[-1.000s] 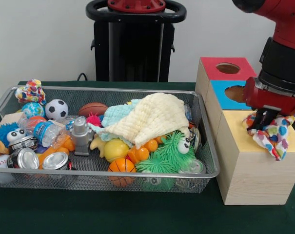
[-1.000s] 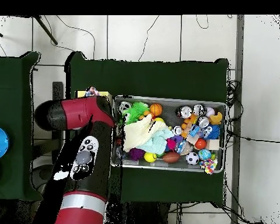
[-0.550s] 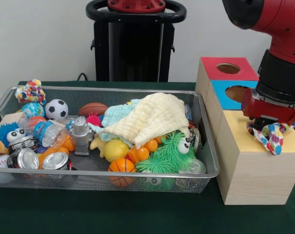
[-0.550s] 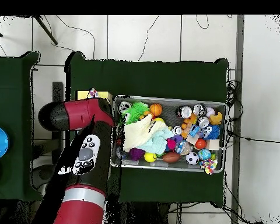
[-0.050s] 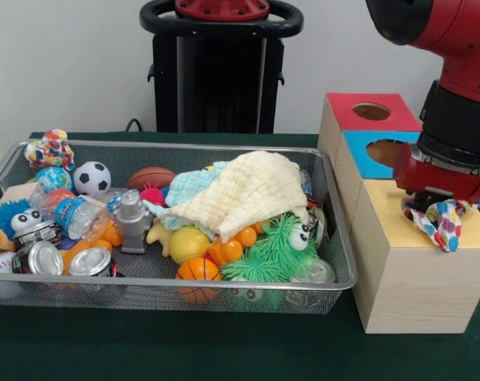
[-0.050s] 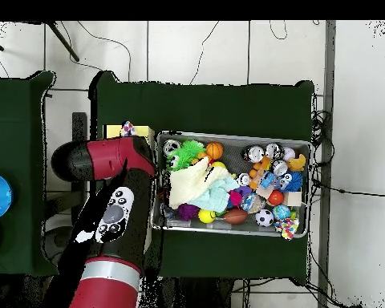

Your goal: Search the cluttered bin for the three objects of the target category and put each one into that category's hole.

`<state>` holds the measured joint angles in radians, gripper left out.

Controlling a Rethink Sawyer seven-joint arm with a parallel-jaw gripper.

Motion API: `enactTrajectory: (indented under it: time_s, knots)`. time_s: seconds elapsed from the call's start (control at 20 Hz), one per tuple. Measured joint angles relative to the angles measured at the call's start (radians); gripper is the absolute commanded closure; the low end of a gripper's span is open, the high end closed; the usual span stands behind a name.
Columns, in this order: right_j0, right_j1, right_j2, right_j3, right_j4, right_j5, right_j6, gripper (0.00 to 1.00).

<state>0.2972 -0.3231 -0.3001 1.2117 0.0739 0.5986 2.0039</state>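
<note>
Green table, wire bin (image 5: pixel 339 238) at 9 o'clock, gripper (image 5: pixel 430 203) over yellow box (image 5: pixel 398 262)
Spotted cloth (image 5: pixel 444 222) bunched under it, likely feeding the hole; grip can't tell

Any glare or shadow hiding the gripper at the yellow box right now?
Front view: even light, no glare; the gripper is buried in the spotted cloth atop the yellow box. Overhead view: the arm covers most of the box, only cloth and some of the yellow top peek out.

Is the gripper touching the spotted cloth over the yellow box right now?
Touching. In the front view the gripper is sunk into the bunched spotted cloth on the yellow box, with no gap between them.
</note>
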Motion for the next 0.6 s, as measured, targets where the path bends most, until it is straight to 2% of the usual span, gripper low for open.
enactTrajectory:
  time_s: [0.6]
  knots:
    - [0.005, 0.004, -0.005, 0.000, -0.003, -0.022, 0.000, 1.00]
